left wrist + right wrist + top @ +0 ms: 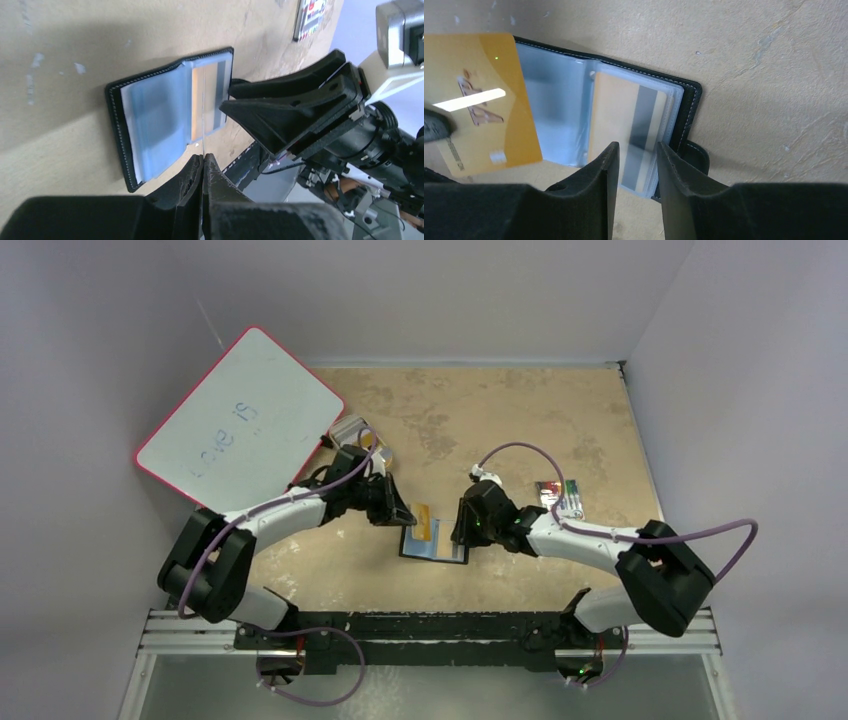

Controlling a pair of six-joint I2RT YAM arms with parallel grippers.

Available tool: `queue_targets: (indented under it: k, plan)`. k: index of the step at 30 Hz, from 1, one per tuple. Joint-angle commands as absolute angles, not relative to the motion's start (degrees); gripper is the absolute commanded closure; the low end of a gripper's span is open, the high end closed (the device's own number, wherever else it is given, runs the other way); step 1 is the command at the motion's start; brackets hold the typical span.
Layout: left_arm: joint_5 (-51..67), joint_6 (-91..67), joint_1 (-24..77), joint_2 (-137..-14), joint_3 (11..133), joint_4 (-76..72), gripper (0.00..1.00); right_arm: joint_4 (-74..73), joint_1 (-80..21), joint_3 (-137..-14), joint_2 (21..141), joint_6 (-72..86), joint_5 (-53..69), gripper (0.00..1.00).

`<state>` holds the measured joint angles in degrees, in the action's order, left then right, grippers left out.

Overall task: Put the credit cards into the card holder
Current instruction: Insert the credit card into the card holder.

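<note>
Left fingers [187, 187] clamp a card [479, 100], right fingers [596, 185] apart astride the holder [689, 107], which I fear slides if they miss it

I see a mottled tan tabletop [520, 410] boxed in by plain pale walls [760, 360], with a pink-edged whiteboard [240, 420] leaning far left.

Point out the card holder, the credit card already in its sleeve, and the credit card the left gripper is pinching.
card holder [689, 107], right wrist view, black stitched outer edge.
sleeved credit card [616, 115], right wrist view, gold face behind clear plastic.
held credit card [489, 95], right wrist view, middle of gold face.
</note>
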<state>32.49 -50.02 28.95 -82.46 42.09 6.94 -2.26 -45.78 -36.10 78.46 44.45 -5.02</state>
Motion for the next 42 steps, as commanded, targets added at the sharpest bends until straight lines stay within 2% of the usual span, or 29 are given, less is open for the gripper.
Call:
queue_targets:
  k: [1, 8, 22, 28, 29, 31, 42]
  plan:
    - [36.4, -52.3, 31.7, -84.9, 41.6, 0.8, 1.00, -2.2, -45.4, -37.1, 80.5, 42.8, -6.2, 0.65]
    - [36.1, -53.5, 33.6, -88.5, 41.8, 0.5, 1.00, -1.4, -45.3, -36.7, 82.1, 42.9, -5.6, 0.70]
    - [33.9, -52.9, 34.7, -93.2, 40.1, 0.0, 1.00, -0.8, -45.3, -35.0, 80.8, 43.6, -5.2, 0.72]
    - [32.3, -52.1, 34.8, -93.0, 40.8, 0.6, 0.90, -0.6, -45.3, -34.8, 80.4, 43.6, -4.9, 0.72]
    - [32.2, -52.1, 34.9, -92.9, 40.9, 0.6, 0.91, -0.6, -45.3, -34.8, 80.3, 43.7, -4.9, 0.72]
    - [31.8, -51.9, 34.9, -92.6, 41.1, 0.6, 1.00, -0.4, -45.3, -34.7, 80.3, 43.8, -4.8, 0.72]
    - [28.7, -43.8, 34.9, -92.1, 44.6, 12.9, 1.00, 0.9, -45.3, -33.4, 80.8, 44.7, -3.8, 0.73]
